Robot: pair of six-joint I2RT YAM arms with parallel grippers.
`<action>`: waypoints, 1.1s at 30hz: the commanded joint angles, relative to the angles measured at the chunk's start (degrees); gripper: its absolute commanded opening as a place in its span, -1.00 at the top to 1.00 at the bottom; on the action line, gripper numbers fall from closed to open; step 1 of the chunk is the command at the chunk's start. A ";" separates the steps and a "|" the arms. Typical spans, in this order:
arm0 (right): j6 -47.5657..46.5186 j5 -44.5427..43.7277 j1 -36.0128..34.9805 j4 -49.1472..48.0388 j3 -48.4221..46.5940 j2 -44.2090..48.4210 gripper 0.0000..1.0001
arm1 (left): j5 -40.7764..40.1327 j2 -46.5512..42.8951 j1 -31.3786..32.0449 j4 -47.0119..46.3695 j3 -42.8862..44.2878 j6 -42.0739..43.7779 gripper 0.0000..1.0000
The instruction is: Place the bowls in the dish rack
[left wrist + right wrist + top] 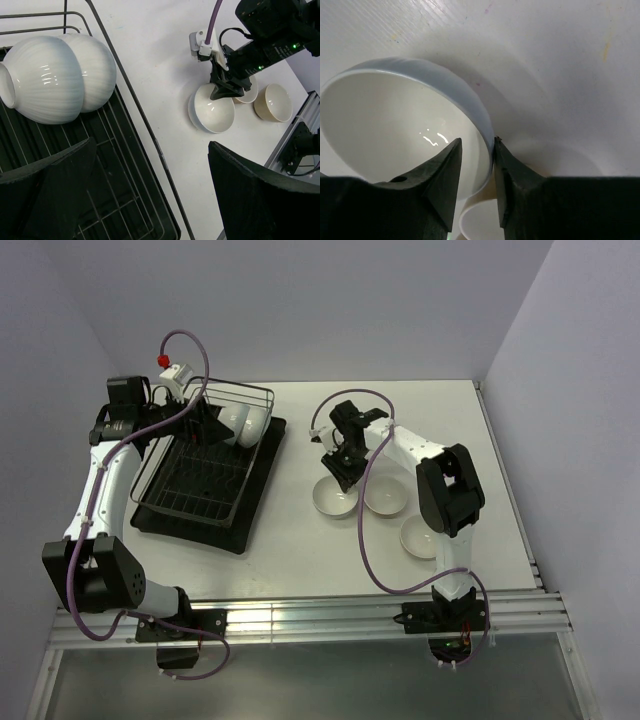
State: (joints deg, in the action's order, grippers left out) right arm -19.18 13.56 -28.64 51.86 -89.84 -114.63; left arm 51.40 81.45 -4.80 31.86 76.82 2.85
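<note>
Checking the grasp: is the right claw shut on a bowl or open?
The right claw is still closing on the bowl: its fingers straddle the rim, one inside, one outside.

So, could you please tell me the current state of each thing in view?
Dish rack: holds two bowls at its far end.
Racked bowls: on edge, touching.
Left gripper: open, empty, above the rack.
Right gripper: straddling a bowl's rim, grip unclear.
Straddled bowl: open side up.
Middle bowl: upright, untouched.
Nearest bowl: upright, untouched.
</note>
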 commanded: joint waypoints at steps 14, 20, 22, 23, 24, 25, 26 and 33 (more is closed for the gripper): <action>1.77 3.92 -0.89 -2.20 -1.03 3.53 1.00 | 1.07 -2.17 -0.39 -3.12 -3.34 -2.32 -0.97; 8.62 10.34 0.08 -4.74 -4.37 11.70 1.00 | -5.15 -6.48 3.56 -5.14 -6.94 -5.22 -0.99; 12.57 12.18 0.34 -7.36 -5.60 14.42 1.00 | -7.01 -6.65 7.32 -4.87 -7.55 -6.88 -0.99; 15.28 12.45 0.60 -8.60 -5.78 15.39 1.00 | -6.75 -6.57 8.39 -4.87 -7.73 -7.77 -0.99; 16.44 12.45 0.78 -9.66 -6.48 16.97 1.00 | -5.53 -6.57 9.27 -5.40 -7.91 -8.73 -0.99; 17.41 12.45 0.78 -10.97 -6.92 17.42 1.00 | -4.73 -6.31 10.59 -6.01 -8.17 -11.09 -0.99; 19.07 12.28 0.87 -11.25 -7.62 17.77 1.00 | -3.77 -6.22 11.12 -6.63 -8.26 -12.42 -0.99; 24.36 12.19 1.05 -13.44 -11.49 19.18 1.00 | 1.24 -6.04 14.20 -16.64 -9.93 -26.75 -0.99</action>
State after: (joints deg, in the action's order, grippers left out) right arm 0.58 23.68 -28.03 42.11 -99.04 -97.25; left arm 49.30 76.64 8.27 22.37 67.48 -15.68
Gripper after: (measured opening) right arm 0.042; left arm 0.995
